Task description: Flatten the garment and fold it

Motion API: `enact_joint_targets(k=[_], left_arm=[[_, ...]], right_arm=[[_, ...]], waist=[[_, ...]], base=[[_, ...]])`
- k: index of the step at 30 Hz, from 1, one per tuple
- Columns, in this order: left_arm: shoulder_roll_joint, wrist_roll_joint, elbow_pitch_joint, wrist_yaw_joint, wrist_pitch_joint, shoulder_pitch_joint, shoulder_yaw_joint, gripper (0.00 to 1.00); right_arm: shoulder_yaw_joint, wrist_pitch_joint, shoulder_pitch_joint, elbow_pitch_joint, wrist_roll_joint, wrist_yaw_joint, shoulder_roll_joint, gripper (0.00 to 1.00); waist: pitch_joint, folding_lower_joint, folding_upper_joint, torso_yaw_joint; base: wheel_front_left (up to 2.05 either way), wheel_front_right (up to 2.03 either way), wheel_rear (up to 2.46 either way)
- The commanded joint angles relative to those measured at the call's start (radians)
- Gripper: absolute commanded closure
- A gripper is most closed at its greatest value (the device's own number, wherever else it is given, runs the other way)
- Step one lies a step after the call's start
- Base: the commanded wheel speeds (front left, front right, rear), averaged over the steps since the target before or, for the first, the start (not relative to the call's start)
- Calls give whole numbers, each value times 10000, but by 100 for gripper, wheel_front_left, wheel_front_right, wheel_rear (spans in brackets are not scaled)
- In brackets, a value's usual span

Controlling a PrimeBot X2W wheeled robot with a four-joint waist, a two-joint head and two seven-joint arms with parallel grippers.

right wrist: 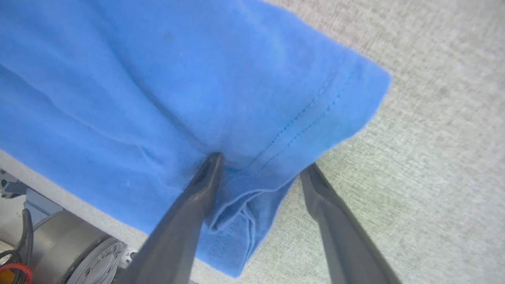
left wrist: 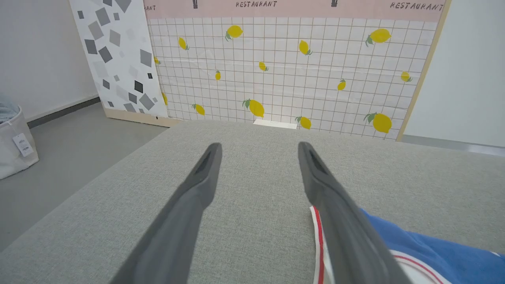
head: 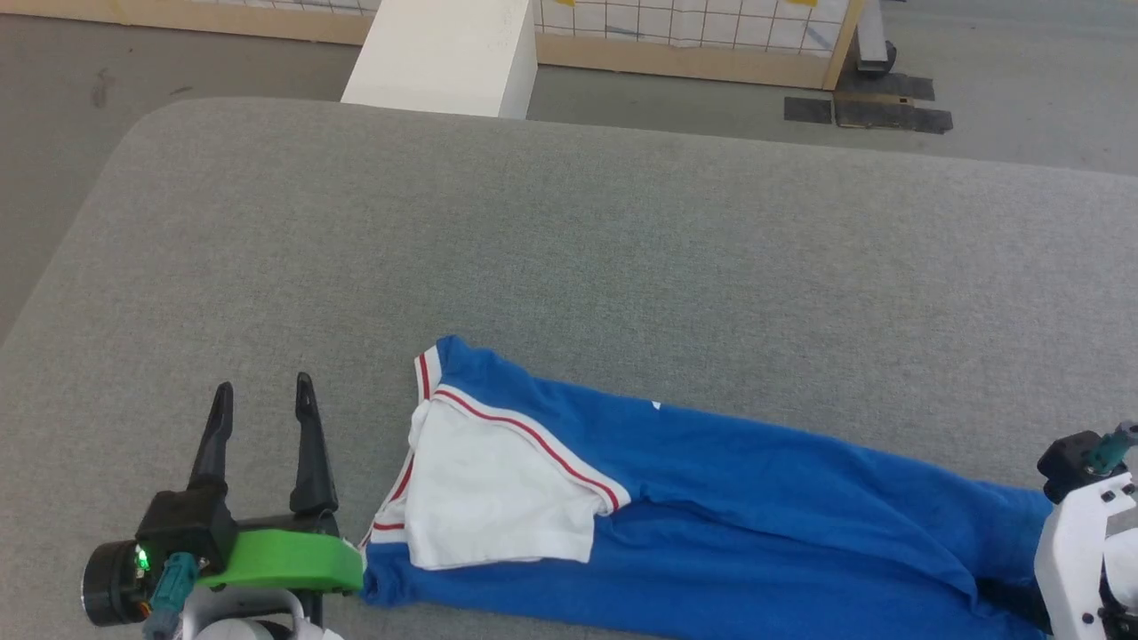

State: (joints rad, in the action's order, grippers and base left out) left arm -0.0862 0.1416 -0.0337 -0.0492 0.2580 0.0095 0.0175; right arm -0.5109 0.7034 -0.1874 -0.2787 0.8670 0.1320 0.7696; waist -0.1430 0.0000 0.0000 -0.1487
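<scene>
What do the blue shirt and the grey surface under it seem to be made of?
The garment: soft knit fabric, probably cotton jersey, matte; it creases limply and shows a stitched hem. The grey surface: woven or felt-like textile, matte, with a fine speckled weave.

A grey cloth-covered table (left wrist: 394, 169) lies under the left pincer (left wrist: 258, 146). Straight ahead of its tips, past the table's far edge, stands a lemon-printed grid panel (left wrist: 284, 79) lettered RESTAURANT, with a white block (left wrist: 275, 124) at its foot. Far off to the tips' left, a white fabric bin (left wrist: 14, 146) sits on the grey floor (left wrist: 79, 138).
</scene>
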Motion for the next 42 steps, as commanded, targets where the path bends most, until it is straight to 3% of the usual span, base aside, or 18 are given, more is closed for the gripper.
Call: enact_joint_targets(k=[1, 2, 3, 14, 18, 19, 23, 27, 35, 42], left_arm=[[102, -177, 41, 121, 37, 1, 124, 0], [134, -242, 46, 170, 37, 0, 192, 0], [167, -318, 62, 234, 37, 4, 262, 0], [305, -777, 114, 554, 37, 179, 702, 0], [322, -928, 121, 595, 37, 316, 702, 0], [330, -982, 126, 635, 37, 398, 690, 0], [338, -1064, 149, 646, 37, 544, 676, 0], [343, -1111, 163, 643, 38, 636, 620, 0], [348, -1227, 209, 679, 38, 728, 500, 0], [351, -1188, 242, 732, 38, 518, 253, 0]], right_arm=[[-428, -48, 124, -214, -84, -13, -480, 54], [-458, -104, 75, -197, -110, -13, -463, 95], [-481, -183, 15, -167, -110, -13, -446, 100], [-248, -1181, -381, 724, -353, -13, 434, 100], [226, -1261, -157, 845, -249, -13, 972, 100], [707, -1280, 210, 651, -133, -13, 1486, 100], [1577, -1376, 874, -176, -45, -13, 2043, 100], [1886, -1490, 1265, -87, -15, -13, 2045, 100], [1760, -1263, 1394, 2660, 201, -13, 1948, 100], [883, -450, 615, 5360, 136, -13, 1459, 100]], waist=[[12, 0, 0, 64], [15, 0, 0, 97], [28, 0, 0, 139], [439, 0, 0, 571], [594, 0, 0, 694], [677, 0, 0, 735], [767, 0, 0, 807], [803, 0, 0, 843], [895, 0, 0, 841], [602, 0, 0, 611]], base=[[0, 0, 0], [0, 0, 0], [0, 0, 0], [0, 0, 0], [0, 0, 0], [0, 0, 0], [0, 0, 0], [0, 0, 0], [0, 0, 0], [0, 0, 0]])
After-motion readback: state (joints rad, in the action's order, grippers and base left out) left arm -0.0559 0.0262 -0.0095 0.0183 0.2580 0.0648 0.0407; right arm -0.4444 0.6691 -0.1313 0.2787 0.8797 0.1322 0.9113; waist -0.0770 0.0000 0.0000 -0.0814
